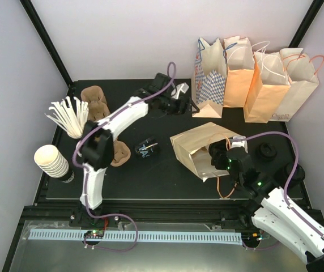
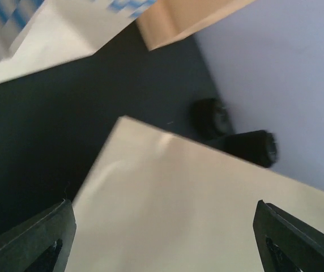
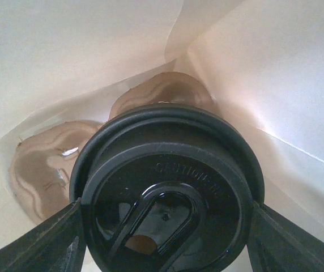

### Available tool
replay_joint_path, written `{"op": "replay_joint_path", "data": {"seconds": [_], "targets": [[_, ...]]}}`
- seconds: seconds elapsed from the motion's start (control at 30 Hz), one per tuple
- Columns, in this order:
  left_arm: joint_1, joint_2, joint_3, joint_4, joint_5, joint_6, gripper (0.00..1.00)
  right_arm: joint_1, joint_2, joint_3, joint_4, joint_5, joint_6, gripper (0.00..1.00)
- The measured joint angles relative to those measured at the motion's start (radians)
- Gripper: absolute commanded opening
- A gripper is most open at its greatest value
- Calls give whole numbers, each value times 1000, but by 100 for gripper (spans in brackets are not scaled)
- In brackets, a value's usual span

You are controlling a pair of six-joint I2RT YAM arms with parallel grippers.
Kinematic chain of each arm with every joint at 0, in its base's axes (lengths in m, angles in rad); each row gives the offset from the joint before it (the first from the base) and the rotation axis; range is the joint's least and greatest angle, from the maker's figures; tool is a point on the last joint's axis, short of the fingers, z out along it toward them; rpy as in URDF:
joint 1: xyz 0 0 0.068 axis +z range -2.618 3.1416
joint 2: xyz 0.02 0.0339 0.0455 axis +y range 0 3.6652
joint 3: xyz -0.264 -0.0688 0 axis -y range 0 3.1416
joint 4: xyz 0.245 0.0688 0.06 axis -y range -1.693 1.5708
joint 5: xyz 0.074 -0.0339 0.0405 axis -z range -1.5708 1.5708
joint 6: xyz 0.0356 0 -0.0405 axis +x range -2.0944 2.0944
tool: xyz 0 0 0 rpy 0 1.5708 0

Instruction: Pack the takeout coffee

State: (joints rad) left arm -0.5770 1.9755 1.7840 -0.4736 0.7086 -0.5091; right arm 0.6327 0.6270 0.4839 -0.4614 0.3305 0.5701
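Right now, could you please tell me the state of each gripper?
Left gripper: open, holding nothing.
Right gripper: closed on the lidded takeout coffee, inside the paper bag.

You are looking at a round black plastic lid (image 3: 167, 192) that is glossy and smooth, with raised lettering moulded into it. Around it the tan paper bag (image 3: 65, 51) looks matt and creased. The brown moulded-pulp cup tray (image 3: 43, 164) inside is rough and fibrous, and the black counter (image 1: 150, 175) is dull.
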Motion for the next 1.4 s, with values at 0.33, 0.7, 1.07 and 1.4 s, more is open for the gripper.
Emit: {"op": "replay_joint_path", "data": {"seconds": [0.33, 0.7, 1.07, 1.4], "targets": [[13, 378, 188, -129, 34, 27, 83, 0, 56, -18, 115, 1, -38, 15], [-3, 482, 213, -54, 182, -76, 80, 0, 148, -15, 129, 8, -50, 15], [-18, 497, 117, 208, 349, -297, 78, 0, 199, -15, 163, 39, -51, 16], [-19, 501, 65, 362, 413, -415, 77, 0, 301, 13, 195, 58, -68, 16]]}}
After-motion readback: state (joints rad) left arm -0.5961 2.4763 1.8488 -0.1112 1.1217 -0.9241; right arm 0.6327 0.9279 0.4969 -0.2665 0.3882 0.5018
